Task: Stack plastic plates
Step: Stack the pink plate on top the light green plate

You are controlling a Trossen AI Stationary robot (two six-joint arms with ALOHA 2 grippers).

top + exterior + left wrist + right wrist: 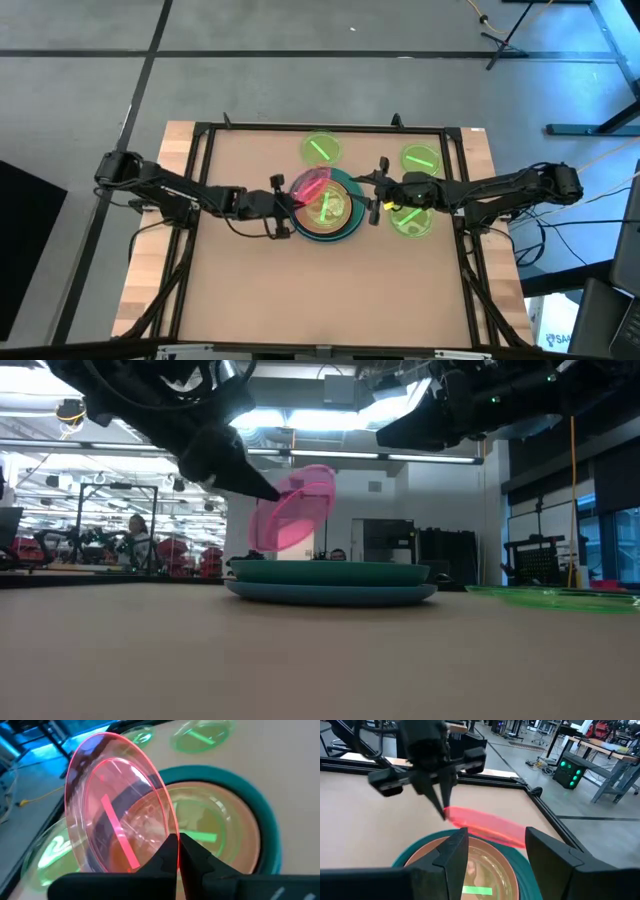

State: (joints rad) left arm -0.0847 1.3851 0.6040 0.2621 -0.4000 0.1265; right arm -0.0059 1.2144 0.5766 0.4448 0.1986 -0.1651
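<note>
A stack [330,228] sits mid-table: a large teal plate [260,815] on a bluish one [330,594], with a peach plate [240,827] and a small green plate [200,837] inside. My left gripper [290,196] is shut on a translucent pink-red plate [295,510], tilted above the stack's left side. My right gripper [497,852] hovers open over the stack's right side, touching nothing. Three more green plates lie flat on the table [320,150] [420,160] [410,221]. My left gripper pinches the pink-red plate by its rim [171,836] between the two fingers [197,851], coming from the table's left and slanting downward. The plate is lifted clear of the stack and stands steeply tilted, its free edge [318,470] raised up and away from the gripper.
A black frame [205,140] borders the brown work surface, with wooden table edges [175,150] outside it. Bare surface lies toward the near edge [320,300]. People and workbenches show in the room behind [135,540].
</note>
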